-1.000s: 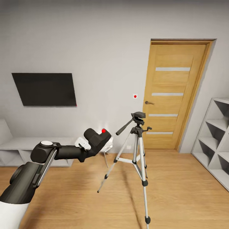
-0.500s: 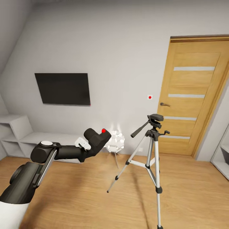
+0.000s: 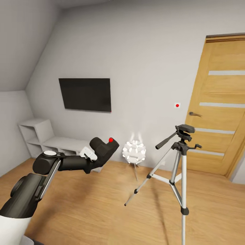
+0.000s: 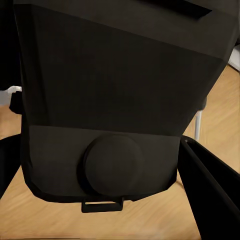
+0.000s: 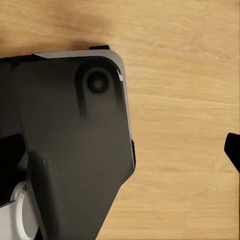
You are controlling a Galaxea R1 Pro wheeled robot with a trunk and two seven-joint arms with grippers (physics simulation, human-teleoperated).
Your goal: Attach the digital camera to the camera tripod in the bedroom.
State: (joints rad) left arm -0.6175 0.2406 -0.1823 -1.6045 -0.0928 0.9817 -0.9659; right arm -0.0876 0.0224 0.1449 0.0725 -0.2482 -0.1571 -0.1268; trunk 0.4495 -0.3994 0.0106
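The digital camera (image 3: 104, 148), a black box with a red button on top, is held up in my left gripper (image 3: 97, 156), which is shut on it at chest height in the head view. In the left wrist view the camera's dark body (image 4: 115, 100) sits very close, with a black finger (image 4: 210, 190) beside it. The camera tripod (image 3: 180, 160) stands on the wood floor to the right of the camera and farther away, silver legs spread, black head and pan handle on top. A dark fingertip (image 5: 233, 150) of my right gripper shows at the picture's edge over bare floor.
A wooden door (image 3: 221, 112) is behind the tripod at the right. A white ball lamp (image 3: 134, 151) stands by the wall between camera and tripod. A black screen (image 3: 85, 94) hangs on the wall above low white shelving (image 3: 44, 139). My own dark base (image 5: 70, 145) lies below the right gripper.
The head view has swung to the left, so the tripod, door and screen have slid right in the picture. The left arm holds the camera in the same pose.
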